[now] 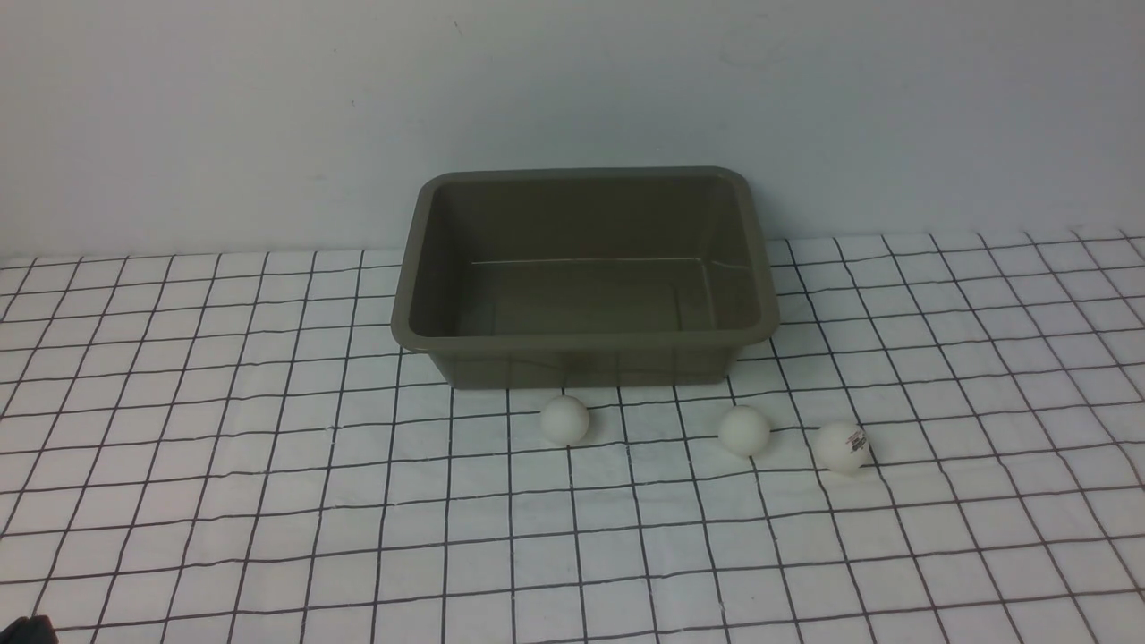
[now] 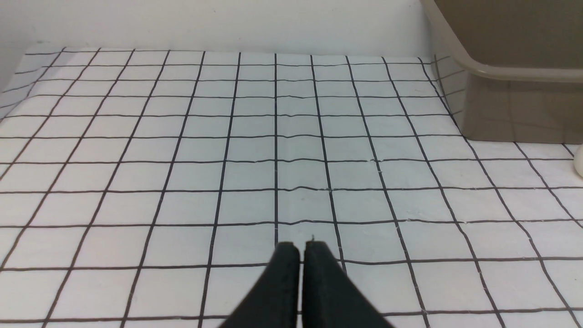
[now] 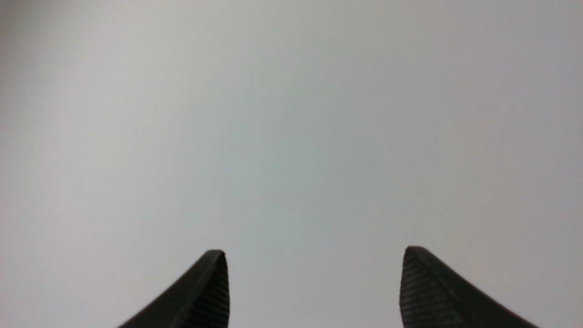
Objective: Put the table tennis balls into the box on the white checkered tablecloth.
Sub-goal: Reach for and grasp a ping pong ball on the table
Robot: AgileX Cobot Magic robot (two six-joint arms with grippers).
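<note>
**Three balls out on the cloth, box sitting just behind them**

Starting closest in, the left gripper (image 2: 301,249) is hanging low over the white checkered tablecloth (image 2: 191,182). Its two black jaws are pressing together with only a hairline slit between them, and nothing is caught there. The right gripper (image 3: 315,255) is doing the opposite. Its ribbed jaws are standing wide apart and gripping nothing, and its camera is facing only a plain pale surface. In the front view a small dark shape (image 1: 27,631) is poking in at the near left corner, too little of it to tell what it is.

Moving out, the cloth is lying slightly wrinkled, its thin black grid bending over the folds. The table tennis balls are resting on it in a loose row in front of the box (image 1: 581,340), each apart from the others.
- The left ball (image 1: 565,419), plain white, is sitting near the middle of the box's front wall, close to it but not touching.
- The middle ball (image 1: 744,430) is lying off to the right, just out from the box's front right corner.
- The logo ball (image 1: 842,446), showing a small red-and-dark print, is lying beside the middle ball, further right and a touch nearer the camera.

Behind them the box, an olive-brown plastic tub with a flared rim, is standing upright on the cloth with its long side facing us. Farthest back, a pale wall (image 1: 268,107) is closing off the scene.
</note>
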